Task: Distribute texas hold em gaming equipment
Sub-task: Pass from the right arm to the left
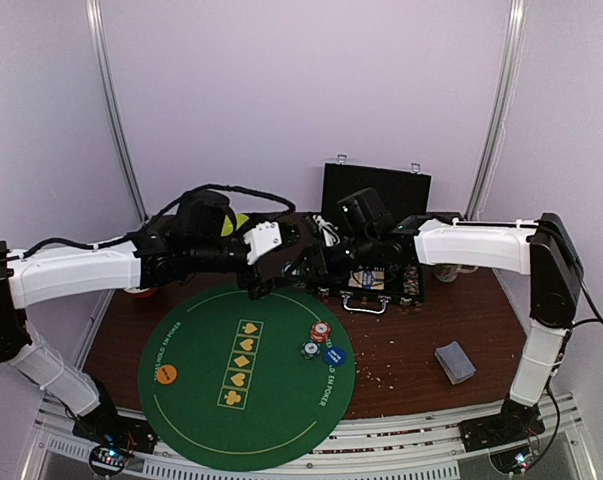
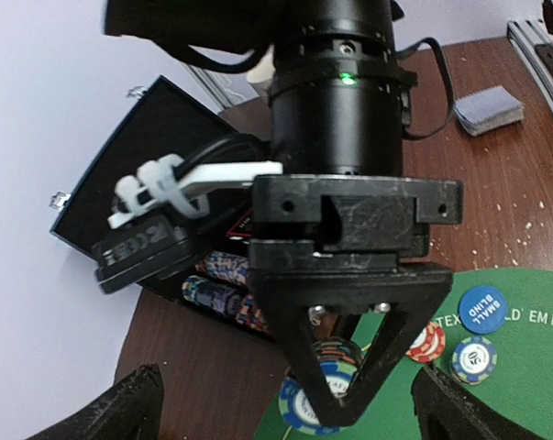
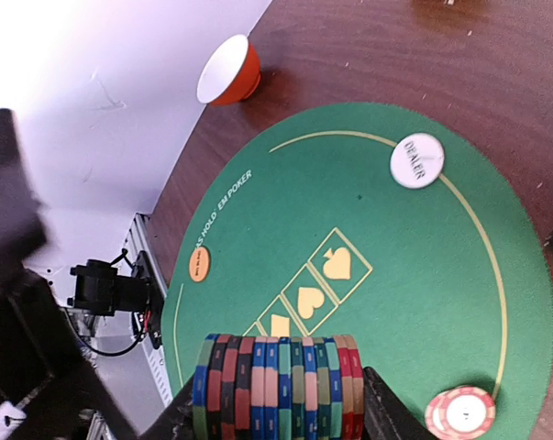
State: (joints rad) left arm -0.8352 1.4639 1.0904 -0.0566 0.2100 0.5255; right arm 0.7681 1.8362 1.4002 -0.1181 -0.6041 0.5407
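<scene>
Right wrist view: right tool [image 3: 281,412] clamps a row of poker chips [image 3: 278,380]; a slack grip could spill them over the green mat [image 3: 395,266]. Left tool [image 2: 290,412] gapes empty.

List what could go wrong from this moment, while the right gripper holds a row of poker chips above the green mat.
1. The row of poker chips is held only by end pressure in the right gripper; it may buckle and scatter across the green mat.
2. The open left gripper sits close opposite; the two could collide.
3. Falling chips could knock the red-and-white chip stack.
</scene>
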